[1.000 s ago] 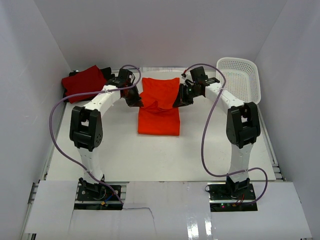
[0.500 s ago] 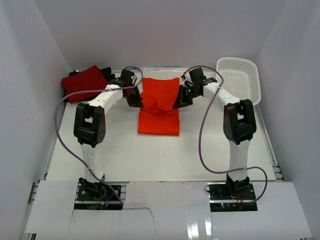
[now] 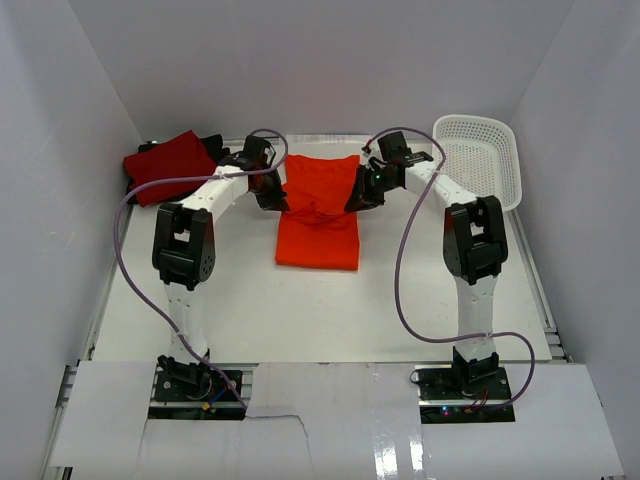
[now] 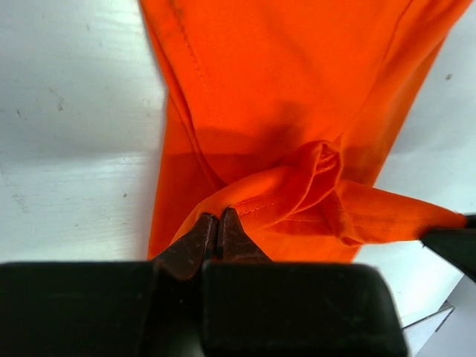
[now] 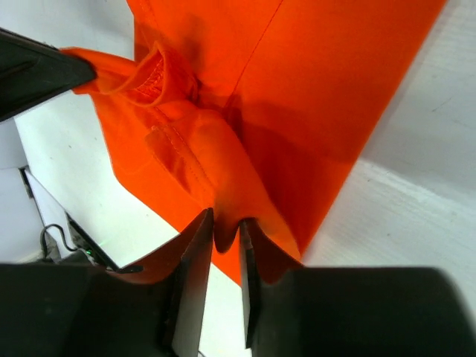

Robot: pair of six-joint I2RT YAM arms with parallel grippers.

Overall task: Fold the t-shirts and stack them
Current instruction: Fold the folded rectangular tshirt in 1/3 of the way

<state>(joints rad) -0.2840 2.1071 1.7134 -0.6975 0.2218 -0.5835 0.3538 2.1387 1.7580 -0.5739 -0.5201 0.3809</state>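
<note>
The bright orange t-shirt [image 3: 318,222] lies in the middle of the table, its middle part lifted and bunched between my two grippers. My left gripper [image 3: 271,193] is shut on the shirt's left edge; the left wrist view shows the jaws [image 4: 218,223] pinching a fold of orange cloth [image 4: 297,104]. My right gripper [image 3: 359,193] is shut on the right edge, with cloth [image 5: 297,97] pinched between the narrow jaws [image 5: 225,223]. The crimson t-shirt [image 3: 168,166] lies bunched at the far left. A bit of black cloth [image 3: 213,145] shows behind it.
The white perforated basket [image 3: 482,158] stands tilted at the far right corner. White walls close in the table on three sides. Purple cables loop from both arms. The right gripper's tip shows at the right edge of the left wrist view [image 4: 450,242].
Both arms have reached slightly further toward the back wall, their elbows moving forward. Both grippers kept their hold on the orange shirt's lifted edges.
</note>
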